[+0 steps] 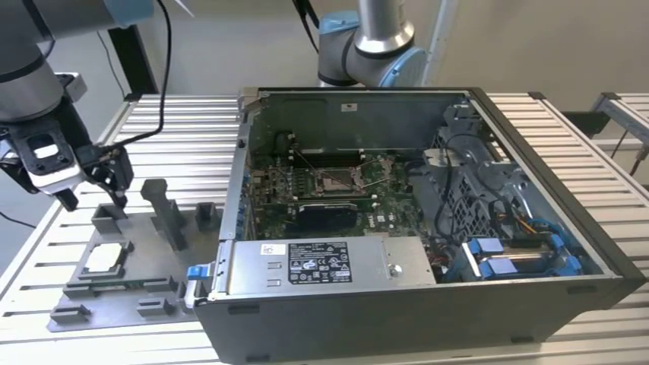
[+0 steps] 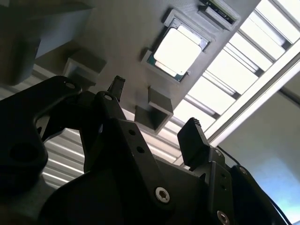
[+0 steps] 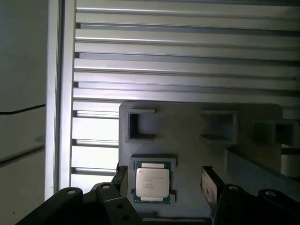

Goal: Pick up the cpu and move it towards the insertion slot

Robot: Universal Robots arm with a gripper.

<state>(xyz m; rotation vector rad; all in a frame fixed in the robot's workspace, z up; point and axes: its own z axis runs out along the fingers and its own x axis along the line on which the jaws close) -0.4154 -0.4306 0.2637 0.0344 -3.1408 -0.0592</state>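
The cpu (image 1: 105, 258), a small square chip with its silvery face up, lies in a recess of the grey fixture plate (image 1: 121, 293) at the exterior view's left. My gripper (image 1: 93, 201) hangs above the plate's far end, a short way beyond the chip, open and holding nothing. In both wrist views the cpu (image 2: 178, 50) (image 3: 152, 183) sits in its pocket, and in the first the two dark fingertips (image 3: 208, 185) stand apart on either side of it, well above it. The insertion slot (image 1: 335, 180), a silver-framed socket on green board, lies inside the open computer case.
The open computer case (image 1: 527, 228) fills the exterior view's middle and right, with its metal wall (image 1: 242, 190) between fixture and socket. Grey upright blocks (image 1: 167, 217) rise from the fixture beside my gripper. A second robot arm (image 1: 365, 46) stands behind the case. Everything rests on a slatted aluminium table (image 1: 30, 251).
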